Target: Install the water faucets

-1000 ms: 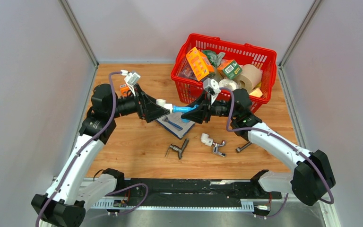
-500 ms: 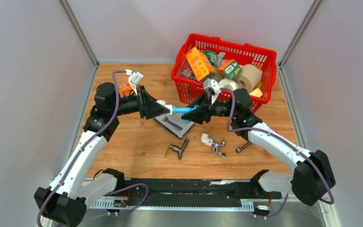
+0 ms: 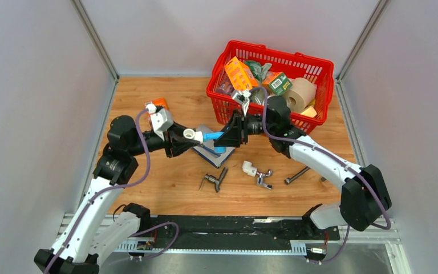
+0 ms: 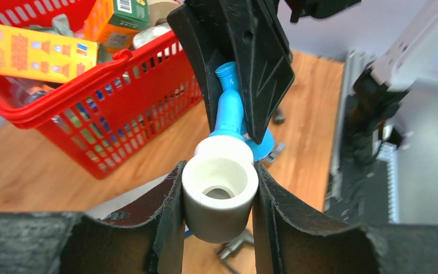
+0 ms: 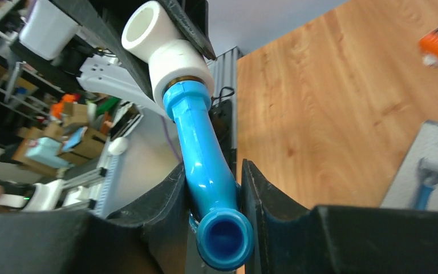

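Observation:
A light-blue water faucet point(image 3: 211, 136) with a white end fitting point(image 3: 191, 135) hangs in the air between both arms, above the middle of the table. My left gripper point(image 3: 188, 137) is shut on the white end fitting point(image 4: 219, 194), whose open bore faces the left wrist camera, pads pressed on both sides. My right gripper point(image 3: 226, 137) is shut on the faucet's blue body point(image 5: 205, 148), near its open spout end. In the right wrist view the white fitting point(image 5: 165, 43) sits at the far end of the blue body, between the left fingers.
A red basket point(image 3: 274, 57) full of boxes and rolls stands at the back right. Under the faucet lies a flat package point(image 3: 208, 151). In front lie a dark grey tap point(image 3: 215, 180), a chrome tap with white elbow point(image 3: 256, 173) and a metal rod point(image 3: 297, 174).
My left gripper has closed onto the white fitting. Both grippers and the faucet have shifted only slightly, and the left wrist has turned.

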### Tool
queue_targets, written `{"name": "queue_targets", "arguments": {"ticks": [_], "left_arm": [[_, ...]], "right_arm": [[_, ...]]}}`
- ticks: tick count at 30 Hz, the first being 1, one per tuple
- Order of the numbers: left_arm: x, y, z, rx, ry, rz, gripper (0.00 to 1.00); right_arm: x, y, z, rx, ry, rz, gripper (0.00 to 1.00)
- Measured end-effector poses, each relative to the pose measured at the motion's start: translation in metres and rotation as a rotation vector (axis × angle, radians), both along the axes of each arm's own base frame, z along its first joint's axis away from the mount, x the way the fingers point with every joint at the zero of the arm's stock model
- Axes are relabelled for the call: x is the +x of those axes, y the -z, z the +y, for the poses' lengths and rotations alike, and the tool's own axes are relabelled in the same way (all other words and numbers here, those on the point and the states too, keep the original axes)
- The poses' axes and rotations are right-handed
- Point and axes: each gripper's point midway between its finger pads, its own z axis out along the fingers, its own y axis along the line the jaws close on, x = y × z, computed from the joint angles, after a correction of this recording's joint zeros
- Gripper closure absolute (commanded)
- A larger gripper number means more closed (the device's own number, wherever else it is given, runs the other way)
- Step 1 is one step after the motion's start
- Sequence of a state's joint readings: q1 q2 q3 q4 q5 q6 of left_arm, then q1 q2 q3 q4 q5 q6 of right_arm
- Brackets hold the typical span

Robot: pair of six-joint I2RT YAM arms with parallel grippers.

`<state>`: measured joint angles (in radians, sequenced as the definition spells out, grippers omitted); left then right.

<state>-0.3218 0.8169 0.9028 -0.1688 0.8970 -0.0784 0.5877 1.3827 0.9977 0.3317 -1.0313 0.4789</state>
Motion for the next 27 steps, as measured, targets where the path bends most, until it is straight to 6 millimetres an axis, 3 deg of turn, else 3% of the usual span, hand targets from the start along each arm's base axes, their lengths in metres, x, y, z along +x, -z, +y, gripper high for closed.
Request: {"name": "queue_targets", "arguments": {"ticks": [1, 8, 11, 16, 21, 24, 27], "left_arm": [[-0.001, 0.003, 0.001, 0.019, -0.003, -0.043, 1.00], [-0.001, 0.038, 0.012, 0.087, -0.081, -0.163, 1.00], [0.010, 0.044, 0.023, 0.079, -0.190, -0.099, 1.00], [0.023, 0.050, 0.030, 0.015, -0.317, 0.073, 1.00], [0.031, 0.050, 0.027, -0.030, -0.360, 0.229, 1.00], [0.033, 0.041, 0.022, -0.050, -0.355, 0.302, 1.00], [0.035, 0.034, 0.016, -0.056, -0.333, 0.360, 1.00]], "right_arm": [[-0.003, 0.004, 0.000, -0.011, -0.015, 0.053, 0.93], [0.002, 0.024, 0.003, -0.071, 0.016, 0.263, 0.29], [0.017, 0.025, -0.003, -0.072, 0.084, 0.235, 0.15], [0.032, 0.009, -0.018, -0.046, 0.222, -0.019, 0.00], [0.031, -0.009, -0.034, -0.035, 0.330, -0.377, 0.00], [0.024, -0.007, -0.033, -0.055, 0.348, -0.581, 0.00], [0.010, 0.008, -0.027, -0.095, 0.315, -0.751, 0.00]]}}
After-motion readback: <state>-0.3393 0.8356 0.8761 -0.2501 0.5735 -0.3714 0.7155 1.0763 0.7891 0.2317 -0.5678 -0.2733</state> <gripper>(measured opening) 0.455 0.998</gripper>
